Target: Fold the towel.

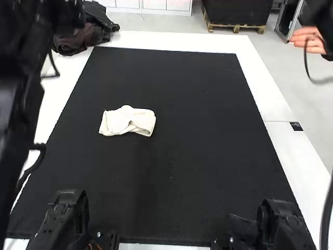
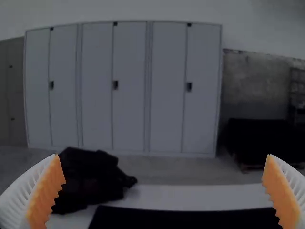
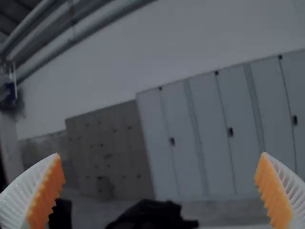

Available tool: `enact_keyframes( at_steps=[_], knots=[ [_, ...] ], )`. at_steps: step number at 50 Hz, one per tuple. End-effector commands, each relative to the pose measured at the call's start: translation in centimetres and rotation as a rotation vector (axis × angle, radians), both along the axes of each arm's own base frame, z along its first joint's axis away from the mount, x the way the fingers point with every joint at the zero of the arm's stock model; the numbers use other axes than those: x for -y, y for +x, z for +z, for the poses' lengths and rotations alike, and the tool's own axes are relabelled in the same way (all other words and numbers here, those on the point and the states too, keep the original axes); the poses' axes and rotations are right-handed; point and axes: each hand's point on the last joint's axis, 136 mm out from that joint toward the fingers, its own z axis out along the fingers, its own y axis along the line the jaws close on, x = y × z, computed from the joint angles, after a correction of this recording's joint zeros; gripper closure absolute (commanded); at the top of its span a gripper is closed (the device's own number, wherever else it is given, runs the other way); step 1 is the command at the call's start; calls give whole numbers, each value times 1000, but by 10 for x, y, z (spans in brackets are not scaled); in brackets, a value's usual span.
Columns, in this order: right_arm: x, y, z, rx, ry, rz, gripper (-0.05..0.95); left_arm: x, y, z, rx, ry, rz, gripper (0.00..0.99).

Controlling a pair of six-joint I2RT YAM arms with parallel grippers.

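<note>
On the mat (image 1: 197, 156), left of its middle, the towel (image 1: 114, 123) lies in a small rumpled bundle. The left gripper (image 2: 163, 155) and right gripper (image 3: 161, 153) are spread and empty; pinching several layers together could drag the whole bundle instead of freeing an edge

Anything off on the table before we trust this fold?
Two things. The towel is compact but rumpled: its top layer bulges and its near edge is uneven. A dark heap of cloth sits on the table's far-left corner, seemingly unrelated to the fold.
</note>
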Motion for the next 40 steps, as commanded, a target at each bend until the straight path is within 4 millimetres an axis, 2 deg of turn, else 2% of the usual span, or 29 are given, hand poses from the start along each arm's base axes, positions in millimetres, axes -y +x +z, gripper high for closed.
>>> enact_keyframes(
  at_steps=[1, 6, 11, 13, 15, 20, 23, 27, 35, 40],
  knots=[
    [9, -42, 0, 116, 39, -54, -21, -3, -35, 4, 106, -2, 34, 26],
    [13, -75, -9, 180, 59, -79, -21, -1, -61, -6, 163, 3, 43, 26],
    [18, -99, -16, 219, 59, -126, -21, -2, -84, -17, 206, 2, 57, 26],
    [21, -99, -19, 211, 51, -159, -21, -1, -89, -20, 214, 2, 58, 26],
    [28, -95, -20, 180, 56, -203, -21, -3, -82, -29, 169, -7, 65, 26],
    [47, -94, -17, 195, 73, -328, -21, -9, -85, -29, 162, -17, 99, 26],
    [61, -81, -25, 172, 69, -427, -21, -16, -83, -34, 144, -18, 144, 26],
    [79, -52, -50, 113, 26, -565, -21, -18, -77, -35, 174, -1, 156, 26],
    [95, 12, -120, -36, 29, -635, -23, -17, -52, -55, 184, 86, 167, 34],
    [96, 40, -162, -88, -49, -664, -21, -20, -38, -72, 205, 158, 210, 61]
  ],
)
